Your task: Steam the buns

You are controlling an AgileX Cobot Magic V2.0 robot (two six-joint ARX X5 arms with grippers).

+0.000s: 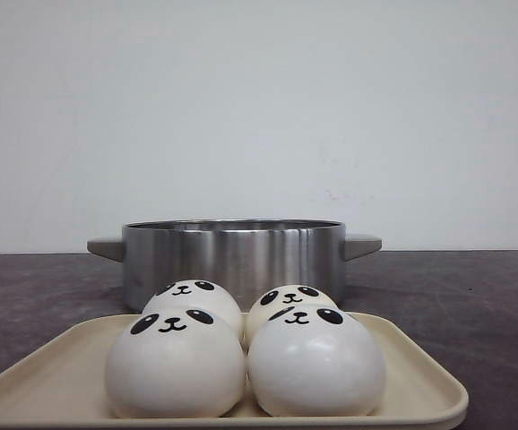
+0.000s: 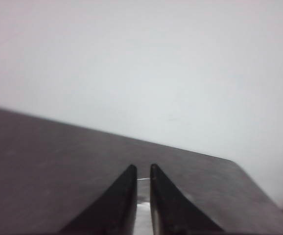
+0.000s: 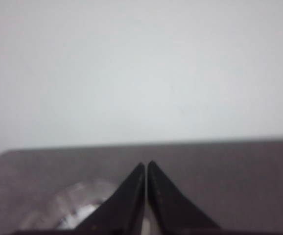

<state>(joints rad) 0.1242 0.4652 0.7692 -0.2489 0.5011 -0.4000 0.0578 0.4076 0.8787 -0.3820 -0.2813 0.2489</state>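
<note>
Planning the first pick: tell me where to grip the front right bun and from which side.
Grip the front right bun across its widest part, coming from above. It sits on the tray, pressed against the front left bun, so one gripper finger would likely have to wedge into that seam.

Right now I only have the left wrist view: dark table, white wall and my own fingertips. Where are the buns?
Observer: In the front view, the four buns sit bunched together on a cream tray, two in front and two behind.
Operator: And the pot?
Observer: The steel pot stands just behind the tray, with no lid on it.
Operator: What is the right arm doing?
Observer: The right gripper has its fingertips almost together and holds nothing. Neither arm shows in the front view.
</note>
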